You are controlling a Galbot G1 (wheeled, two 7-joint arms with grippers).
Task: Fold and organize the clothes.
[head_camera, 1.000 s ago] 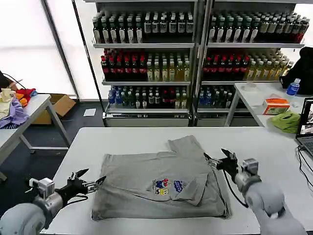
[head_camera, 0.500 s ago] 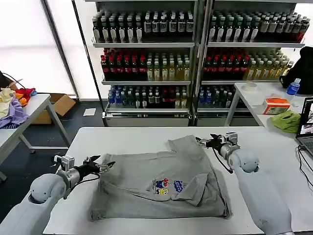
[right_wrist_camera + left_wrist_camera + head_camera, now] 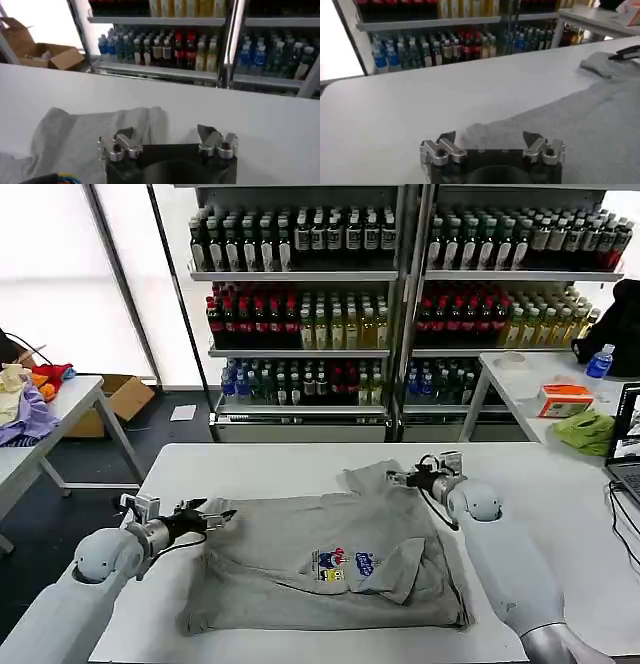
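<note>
A light grey short-sleeved shirt [image 3: 300,539] lies partly folded on the white table [image 3: 250,469], its small multicoloured chest print [image 3: 345,565] facing up. My left gripper [image 3: 216,515] is open and low at the shirt's left edge; in the left wrist view the gripper [image 3: 490,141] stands over that edge of the shirt [image 3: 580,120], fingers wide apart and nothing between them. My right gripper [image 3: 400,479] is open at the far right sleeve. In the right wrist view the gripper [image 3: 166,134] straddles the border of the sleeve [image 3: 85,132], holding nothing.
Shelves of bottles [image 3: 300,314] stand behind the table. To the right, a side table carries a lime-green cloth [image 3: 588,430], an orange box [image 3: 565,399], a blue bottle [image 3: 600,362] and a laptop [image 3: 626,446]. Lavender and red fabrics [image 3: 30,406] lie on a table at the left.
Both arms have reached forward: the left gripper moved in to the shirt's left edge, the right gripper travelled from the shirt's right side to its far sleeve. Both stayed open.
</note>
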